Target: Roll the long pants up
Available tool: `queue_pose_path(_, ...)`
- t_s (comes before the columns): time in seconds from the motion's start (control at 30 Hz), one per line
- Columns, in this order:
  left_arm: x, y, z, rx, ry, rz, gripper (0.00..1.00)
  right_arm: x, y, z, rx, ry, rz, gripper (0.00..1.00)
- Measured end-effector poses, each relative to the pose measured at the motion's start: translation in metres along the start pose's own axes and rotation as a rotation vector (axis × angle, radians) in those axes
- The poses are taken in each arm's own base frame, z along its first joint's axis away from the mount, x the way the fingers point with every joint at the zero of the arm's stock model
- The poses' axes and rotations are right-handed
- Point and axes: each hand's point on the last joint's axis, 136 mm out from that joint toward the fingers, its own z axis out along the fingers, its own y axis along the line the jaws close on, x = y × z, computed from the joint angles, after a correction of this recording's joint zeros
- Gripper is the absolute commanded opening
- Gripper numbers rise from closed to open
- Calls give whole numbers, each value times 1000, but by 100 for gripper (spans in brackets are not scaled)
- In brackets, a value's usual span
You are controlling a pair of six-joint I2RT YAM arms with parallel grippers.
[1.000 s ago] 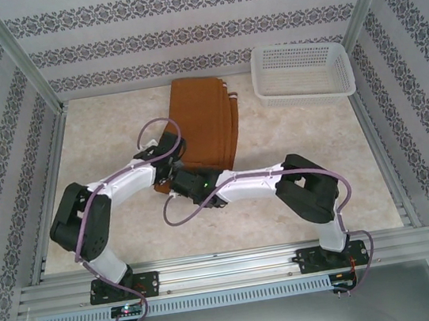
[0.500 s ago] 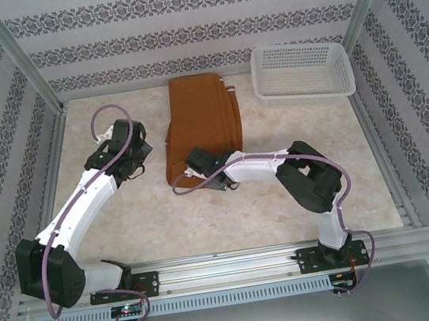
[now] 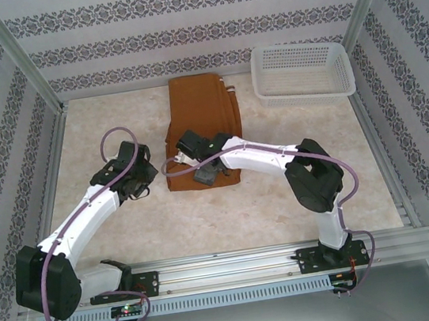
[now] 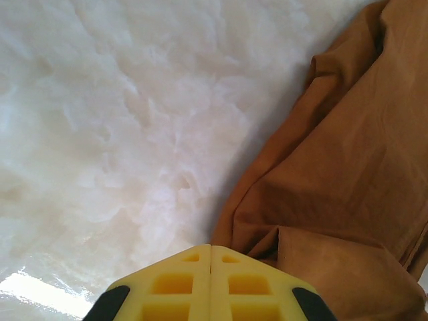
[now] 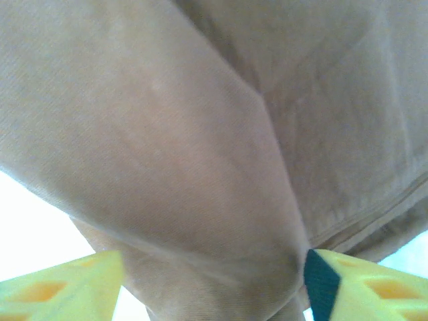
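The long pants lie folded in a rust-brown strip from the back wall toward the table's middle. Their near end is bunched up under my right gripper. In the right wrist view that gripper stands open, its yellow fingers wide apart with a thick fold of the pants bulging between them. My left gripper hovers over bare table just left of the pants. In the left wrist view it is shut on nothing, with the pants' edge to its right.
A white mesh basket stands at the back right corner, close to the pants' waist end. Patterned walls and metal rails enclose the marble-look table. Bare surface lies left and right of the arms.
My left arm has pulled off the pants and out to the left, then drawn back slightly. My right gripper has moved forward onto the pants' near end.
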Motion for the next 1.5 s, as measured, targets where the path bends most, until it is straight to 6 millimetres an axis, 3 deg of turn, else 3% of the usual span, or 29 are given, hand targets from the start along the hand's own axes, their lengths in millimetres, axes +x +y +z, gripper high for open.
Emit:
queue_pose_path(0.17, 0, 0, 0, 1, -1, 1, 0, 12, 4, -14, 57, 27, -42, 83)
queue_pose_path(0.37, -1, -1, 0, 3, -2, 1, 0, 32, 37, -43, 181, 8, -180, 83)
queue_pose_path(0.6, 1, 0, 4, -7, 4, 14, 0, 40, 47, -53, 322, -13, -251, 74)
queue_pose_path(0.73, 1, 0, 4, -6, 4, 21, 0, 33, 52, -62, 328, -58, -237, 60)
queue_pose_path(0.87, 1, 0, 4, -7, 4, 21, 0, 33, 54, -44, 314, -26, -241, 0)
queue_pose_path(0.9, 1, 0, 4, -7, 4, 21, 0, 34, 53, -37, 309, -11, -241, 0)
queue_pose_path(1.07, 0, -1, 2, -1, 1, 21, 0, 25, 36, -6, 293, 42, -216, 0)
queue_pose_path(1.37, -5, -16, -22, 100, -13, 11, 0, -10, -26, 18, 223, 18, -32, 0)
queue_pose_path(1.5, 0, -24, -25, 140, 19, 12, 0, -16, -46, 34, 168, 20, 48, 0)
